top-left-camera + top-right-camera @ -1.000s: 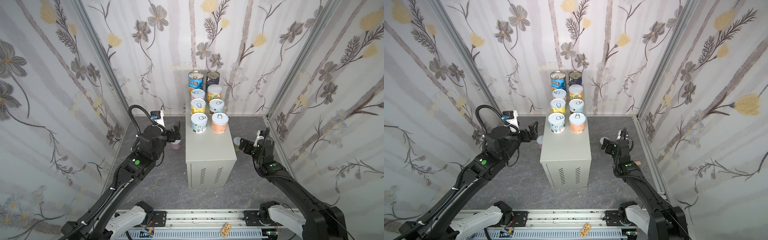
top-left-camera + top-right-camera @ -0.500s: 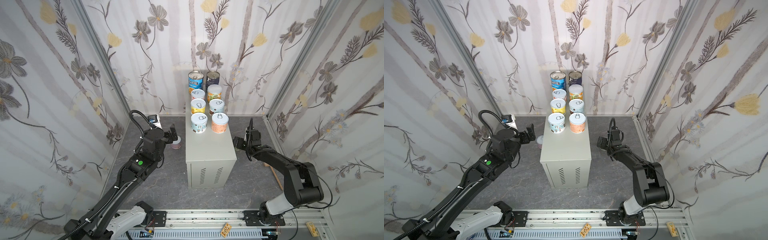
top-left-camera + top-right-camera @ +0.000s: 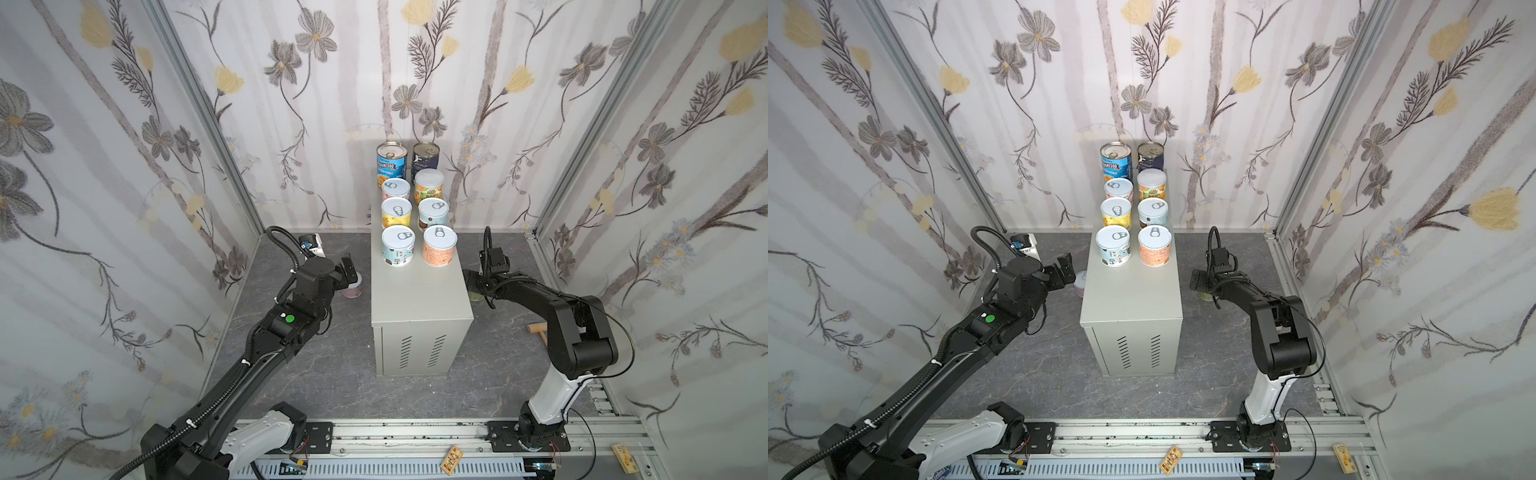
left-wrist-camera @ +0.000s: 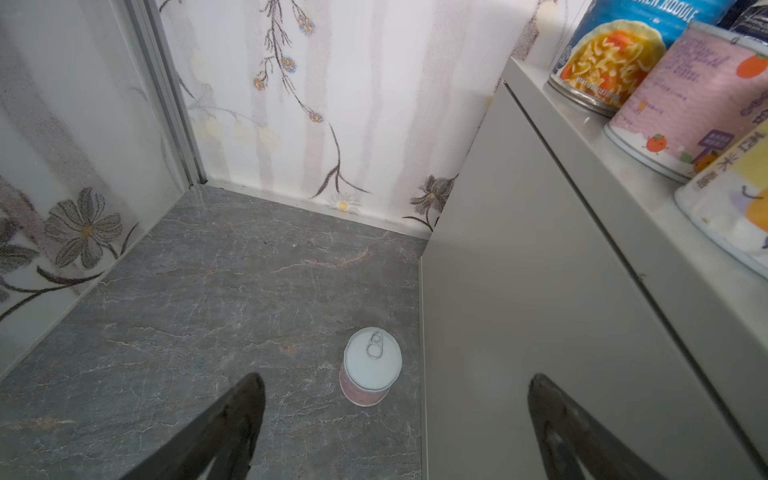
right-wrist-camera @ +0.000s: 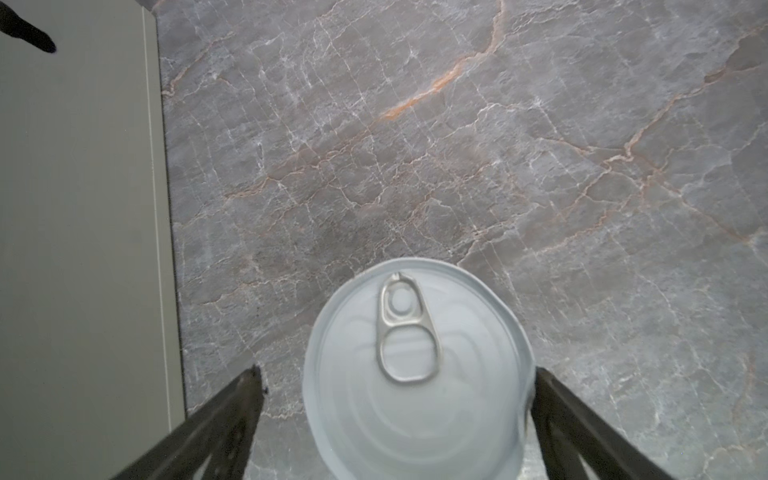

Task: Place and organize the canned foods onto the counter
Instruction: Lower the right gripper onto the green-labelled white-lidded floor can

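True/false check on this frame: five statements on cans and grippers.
1. Eight cans stand on the counter. True.
2. The pink can sits on the counter. False: it stands on the floor beside it.
3. The right gripper straddles a white-lidded can, jaws open. True.
4. The left gripper is shut on a can. False: open, holding nothing.
5. The Progresso can is in the front row. False: back row, by the wall.
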Action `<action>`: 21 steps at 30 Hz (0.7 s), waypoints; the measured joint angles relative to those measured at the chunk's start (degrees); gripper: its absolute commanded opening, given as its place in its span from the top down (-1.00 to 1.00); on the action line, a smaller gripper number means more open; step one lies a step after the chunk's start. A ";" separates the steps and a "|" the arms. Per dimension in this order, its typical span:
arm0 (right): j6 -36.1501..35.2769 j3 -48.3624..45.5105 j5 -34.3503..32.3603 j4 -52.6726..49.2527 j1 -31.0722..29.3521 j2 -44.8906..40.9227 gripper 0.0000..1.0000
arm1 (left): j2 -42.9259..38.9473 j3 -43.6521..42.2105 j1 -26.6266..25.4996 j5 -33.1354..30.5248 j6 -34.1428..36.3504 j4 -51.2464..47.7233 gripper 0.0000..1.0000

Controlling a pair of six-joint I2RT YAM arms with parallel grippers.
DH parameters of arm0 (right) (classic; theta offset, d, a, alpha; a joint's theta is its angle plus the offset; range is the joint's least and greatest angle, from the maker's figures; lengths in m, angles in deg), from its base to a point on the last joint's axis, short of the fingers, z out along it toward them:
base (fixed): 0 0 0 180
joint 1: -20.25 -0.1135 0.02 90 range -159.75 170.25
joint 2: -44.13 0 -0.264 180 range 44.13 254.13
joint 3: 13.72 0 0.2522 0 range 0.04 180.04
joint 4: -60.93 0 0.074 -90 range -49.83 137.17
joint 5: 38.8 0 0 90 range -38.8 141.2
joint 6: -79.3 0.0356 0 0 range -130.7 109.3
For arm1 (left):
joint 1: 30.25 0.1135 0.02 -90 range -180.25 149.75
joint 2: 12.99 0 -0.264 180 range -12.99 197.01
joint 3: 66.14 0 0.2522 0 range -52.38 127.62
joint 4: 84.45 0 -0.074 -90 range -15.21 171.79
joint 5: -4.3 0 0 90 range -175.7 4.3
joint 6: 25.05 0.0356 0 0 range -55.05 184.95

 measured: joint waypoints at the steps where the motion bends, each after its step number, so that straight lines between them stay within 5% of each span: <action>1: 0.00 0.92 -0.02 -0.90 -0.02 0.74 -0.96 | -0.04 0.00 0.07 0.09 -0.20 0.00 -1.00; 21: -0.98 15.91 -0.85 -15.23 -0.15 11.65 -0.79 | -6.58 -4.98 3.10 -0.17 -0.39 -1.57 -1.00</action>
